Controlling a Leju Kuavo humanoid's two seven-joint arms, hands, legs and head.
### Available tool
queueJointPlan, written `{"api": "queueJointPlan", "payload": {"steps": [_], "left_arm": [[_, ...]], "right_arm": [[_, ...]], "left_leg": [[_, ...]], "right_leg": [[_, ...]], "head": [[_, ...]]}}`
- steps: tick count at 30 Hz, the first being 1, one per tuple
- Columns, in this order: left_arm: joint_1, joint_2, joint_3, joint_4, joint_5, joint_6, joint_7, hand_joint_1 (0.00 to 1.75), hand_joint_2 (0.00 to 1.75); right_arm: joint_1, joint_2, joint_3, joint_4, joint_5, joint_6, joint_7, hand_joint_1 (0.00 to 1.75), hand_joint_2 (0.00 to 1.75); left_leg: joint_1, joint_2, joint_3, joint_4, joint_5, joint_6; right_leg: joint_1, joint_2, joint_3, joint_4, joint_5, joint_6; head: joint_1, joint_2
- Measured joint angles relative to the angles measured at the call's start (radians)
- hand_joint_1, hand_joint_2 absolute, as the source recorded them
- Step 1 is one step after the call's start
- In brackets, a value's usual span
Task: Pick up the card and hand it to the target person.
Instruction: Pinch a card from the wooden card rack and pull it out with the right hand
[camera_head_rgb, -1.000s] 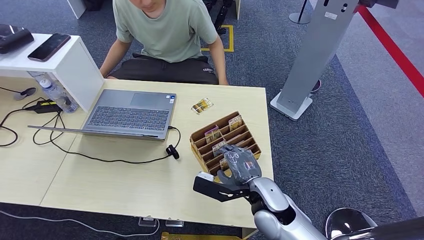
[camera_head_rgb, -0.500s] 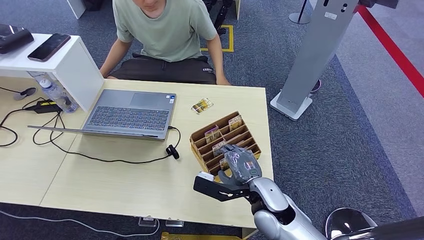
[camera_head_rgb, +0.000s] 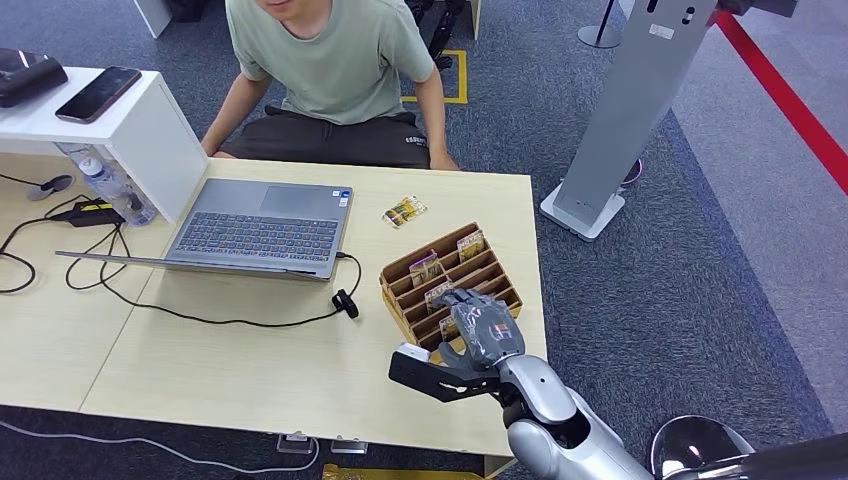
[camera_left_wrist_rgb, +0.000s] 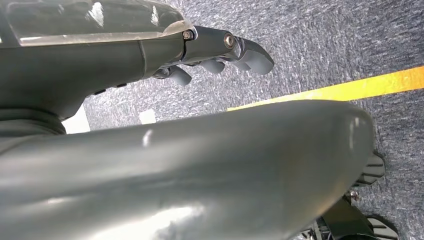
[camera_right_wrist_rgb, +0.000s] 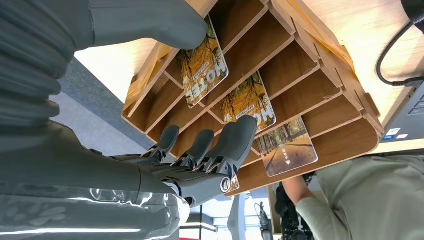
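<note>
Brown wooden rack (camera_head_rgb: 492, 270), autumn-leaf cards (camera_right_wrist_rgb: 202, 70), grey hand (camera_head_rgb: 481, 327), green shirt (camera_head_rgb: 335, 55)

Bright even indoor light, soft shadows; wrist views close, glare on grey covers.

cards (camera_head_rgb: 424, 267) in rack (camera_head_rgb: 497, 272), laptop (camera_head_rgb: 262, 229) left, person (camera_head_rgb: 330, 70) behind table (camera_head_rgb: 220, 370)

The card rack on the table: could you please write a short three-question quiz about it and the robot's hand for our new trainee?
1. True or false: the right hand already holds a card clear of the wooden card rack.
2. Multiple choice: the loose card on the table lies (A) on the laptop, (B) between the rack and the person, (C) on the floor.
3. Fill in: the left hand hangs over grey ____.

Key: 1 false; 2 B; 3 carpet.
</note>
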Motion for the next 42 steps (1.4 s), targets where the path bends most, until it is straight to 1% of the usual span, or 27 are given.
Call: {"api": "queueJointPlan", "payload": {"steps": [14, 18, 28, 35, 42], "left_arm": [[0.000, -0.001, 0.000, 0.000, 0.002, 0.000, 0.000, 0.00, 0.00], [0.000, -0.001, 0.000, 0.000, 0.005, 0.000, 0.000, 0.00, 0.00], [0.000, -0.002, 0.000, 0.000, 0.009, 0.000, 0.000, 0.00, 0.00], [0.000, -0.002, 0.000, 0.000, 0.011, 0.000, 0.000, 0.00, 0.00], [0.000, -0.002, 0.000, 0.000, 0.011, 0.000, 0.000, 0.00, 0.00]], "right_arm": [[-0.024, 0.010, 0.002, 0.052, -0.013, -0.010, -0.015, 0.74, 1.75], [-0.029, 0.014, 0.003, 0.070, -0.017, -0.016, -0.018, 0.71, 1.75], [-0.030, 0.018, 0.004, 0.100, -0.020, -0.019, -0.018, 0.72, 1.75], [-0.032, 0.023, 0.004, 0.112, -0.026, -0.020, -0.019, 0.79, 1.75], [-0.033, 0.023, 0.004, 0.119, -0.030, -0.023, -0.019, 0.81, 1.75]], "left_leg": [[0.000, 0.000, 0.000, 0.000, 0.000, 0.000], [0.000, 0.000, 0.000, 0.000, 0.000, 0.000], [0.000, 0.000, 0.000, 0.000, 0.000, 0.000], [0.000, 0.000, 0.000, 0.000, 0.000, 0.000], [0.000, 0.000, 0.000, 0.000, 0.000, 0.000]], "right_leg": [[0.000, 0.000, 0.000, 0.000, 0.000, 0.000], [0.000, 0.000, 0.000, 0.000, 0.000, 0.000], [0.000, 0.000, 0.000, 0.000, 0.000, 0.000], [0.000, 0.000, 0.000, 0.000, 0.000, 0.000], [0.000, 0.000, 0.000, 0.000, 0.000, 0.000]], "head": [[0.000, 0.000], [0.000, 0.000], [0.000, 0.000], [0.000, 0.000], [0.000, 0.000]]}}
